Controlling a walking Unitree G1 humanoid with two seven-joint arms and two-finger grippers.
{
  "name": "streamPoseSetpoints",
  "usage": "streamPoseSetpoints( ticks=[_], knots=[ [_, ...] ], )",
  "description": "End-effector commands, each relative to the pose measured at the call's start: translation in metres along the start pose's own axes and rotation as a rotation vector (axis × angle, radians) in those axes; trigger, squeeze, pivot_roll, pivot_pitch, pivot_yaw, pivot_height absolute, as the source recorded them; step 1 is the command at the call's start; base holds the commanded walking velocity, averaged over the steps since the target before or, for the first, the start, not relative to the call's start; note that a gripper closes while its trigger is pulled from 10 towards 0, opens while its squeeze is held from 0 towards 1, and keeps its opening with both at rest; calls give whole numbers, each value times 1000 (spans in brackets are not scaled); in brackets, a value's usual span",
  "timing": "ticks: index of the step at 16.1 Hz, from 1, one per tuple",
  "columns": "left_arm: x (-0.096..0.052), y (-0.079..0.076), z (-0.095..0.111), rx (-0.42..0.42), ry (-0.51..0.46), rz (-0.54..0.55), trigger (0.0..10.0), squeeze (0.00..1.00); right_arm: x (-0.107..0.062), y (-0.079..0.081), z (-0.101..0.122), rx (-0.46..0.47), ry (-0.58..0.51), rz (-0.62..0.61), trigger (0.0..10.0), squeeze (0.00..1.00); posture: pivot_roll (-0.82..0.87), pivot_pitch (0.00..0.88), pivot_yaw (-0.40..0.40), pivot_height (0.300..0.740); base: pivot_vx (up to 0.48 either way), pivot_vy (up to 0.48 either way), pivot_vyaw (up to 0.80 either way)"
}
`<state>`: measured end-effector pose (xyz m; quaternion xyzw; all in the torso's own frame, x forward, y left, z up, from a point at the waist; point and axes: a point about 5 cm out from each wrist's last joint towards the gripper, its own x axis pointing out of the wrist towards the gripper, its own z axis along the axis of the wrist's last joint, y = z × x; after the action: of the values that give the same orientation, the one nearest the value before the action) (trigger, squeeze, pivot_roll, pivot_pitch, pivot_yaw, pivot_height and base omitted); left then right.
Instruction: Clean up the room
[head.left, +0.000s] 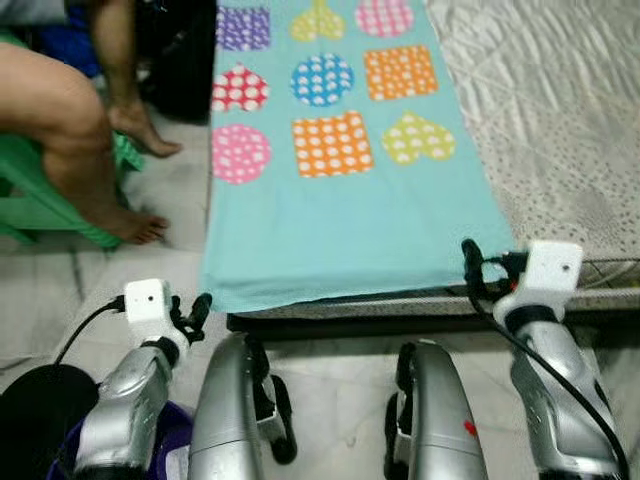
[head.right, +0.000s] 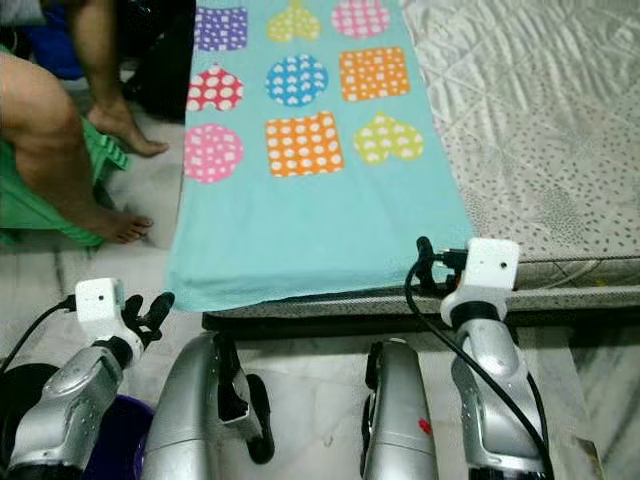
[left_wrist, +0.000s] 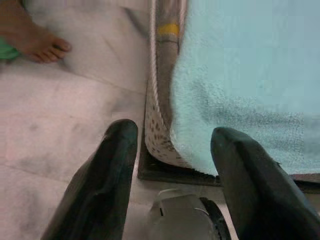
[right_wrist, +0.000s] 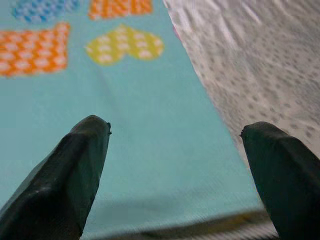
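A turquoise towel (head.left: 340, 220) printed with dotted hearts, circles and squares lay spread flat on the bed (head.left: 560, 120), its near edge hanging just over the mattress side. The left hand (left_wrist: 170, 150) hovered with fingers spread wide at the towel's near left corner, over the floor (head.left: 60, 290). The right hand (right_wrist: 175, 135) stood open above the towel's right edge. A person's bare feet (head.left: 135, 225) rested on the floor beside the bed.

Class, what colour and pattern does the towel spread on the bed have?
The towel is light turquoise with dotted shapes in orange, pink, blue, yellow and purple, clearest in the left eye view.
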<state>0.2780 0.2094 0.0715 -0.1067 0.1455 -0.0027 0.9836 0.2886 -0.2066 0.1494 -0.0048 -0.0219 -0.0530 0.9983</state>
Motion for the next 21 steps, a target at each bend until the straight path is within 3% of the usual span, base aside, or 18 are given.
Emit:
streamPoseSetpoints(
  ticks=[1, 3, 5, 8, 15, 21],
  knots=[
    [-10, 3, -3, -12, 21, 16, 10000, 1000, -1, -1, -4, 29, 5, -16, 10000, 0, -64, 224, 88, 587, 0, 0, 0],
    [-19, -9, 6, 19, -29, -37, 10000, 1000, 8, 1, 2, 49, -32, -24, 10000, 0, -48, 192, 96, 587, 0, 0, 0],
    [-19, -18, 14, 19, -62, -67, 10000, 1000, 19, 7, 8, 64, -77, -6, 10000, 0, -33, 156, 98, 600, 0, 0, 0],
    [-10, -17, 25, 24, -93, -67, 10000, 1000, 33, 17, 18, 91, -129, 20, 10000, 0, -34, 90, 102, 643, 0, 0, 0],
    [9, -24, 39, 45, -137, -84, 10000, 1000, 54, 15, 27, 108, -193, 5, 10000, 0, -35, 0, 114, 728, 0, 0, 0],
    [27, -35, 45, 90, -151, -123, 10000, 1000, 69, 14, 25, 119, -188, -21, 10000, 0, -47, 0, 99, 740, 0, 0, 0]
  ],
)
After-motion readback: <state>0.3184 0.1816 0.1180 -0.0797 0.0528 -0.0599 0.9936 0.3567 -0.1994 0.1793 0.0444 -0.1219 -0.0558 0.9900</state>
